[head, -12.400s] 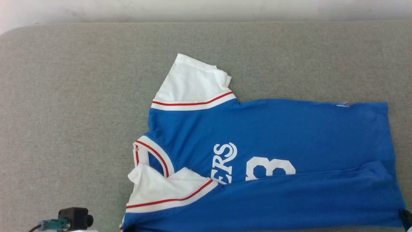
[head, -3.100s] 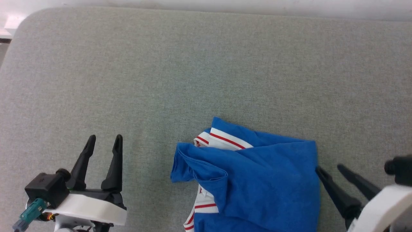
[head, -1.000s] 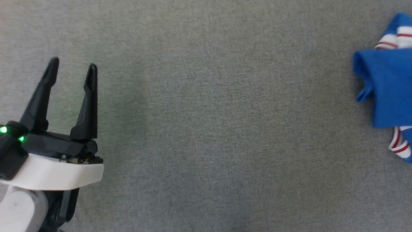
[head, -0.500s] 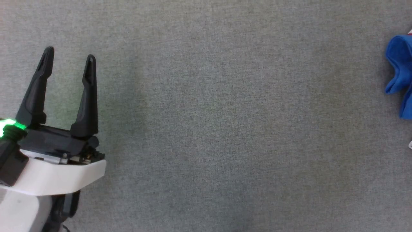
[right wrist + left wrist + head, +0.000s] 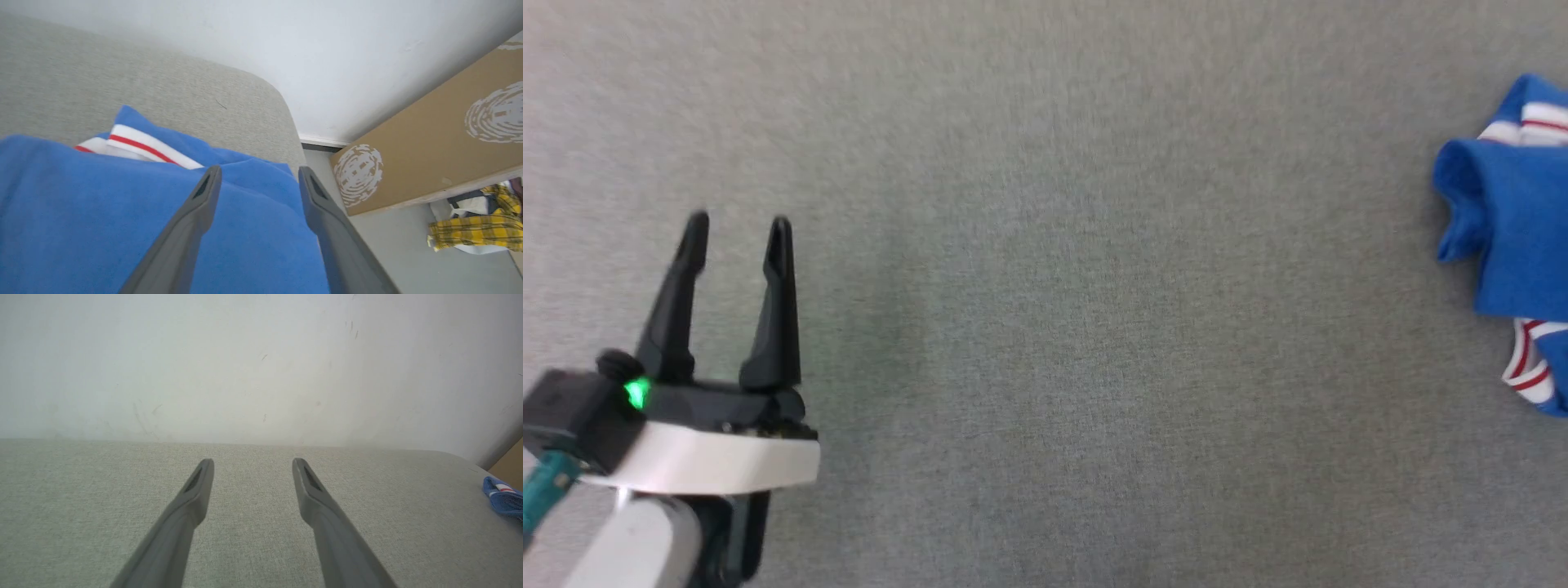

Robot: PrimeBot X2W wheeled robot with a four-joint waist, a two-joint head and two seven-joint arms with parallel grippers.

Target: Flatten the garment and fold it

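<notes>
The garment (image 5: 1511, 245), a royal-blue jersey with white red-striped trim, lies folded into a bundle at the right edge of the head view on the grey cushion. The same garment (image 5: 102, 212) spreads below my right gripper (image 5: 259, 173), which hangs open above it with nothing between its fingers. A small corner of the garment (image 5: 502, 496) shows far right in the left wrist view. My left gripper (image 5: 737, 229) stands open over bare cushion at the lower left, far from the garment. Seen from its own wrist, the left gripper (image 5: 252, 465) has only cushion between its fingers.
The grey cushion (image 5: 1054, 286) runs back to a white wall (image 5: 245, 363). Its rounded right end (image 5: 282, 114) drops to the floor, where a brown cardboard box (image 5: 441, 134) and a yellow plaid cloth (image 5: 474, 228) lie.
The head camera has kept shifting, so the garment bundle shows a little more at the right edge. My left gripper sits lower in the head view and stays open.
</notes>
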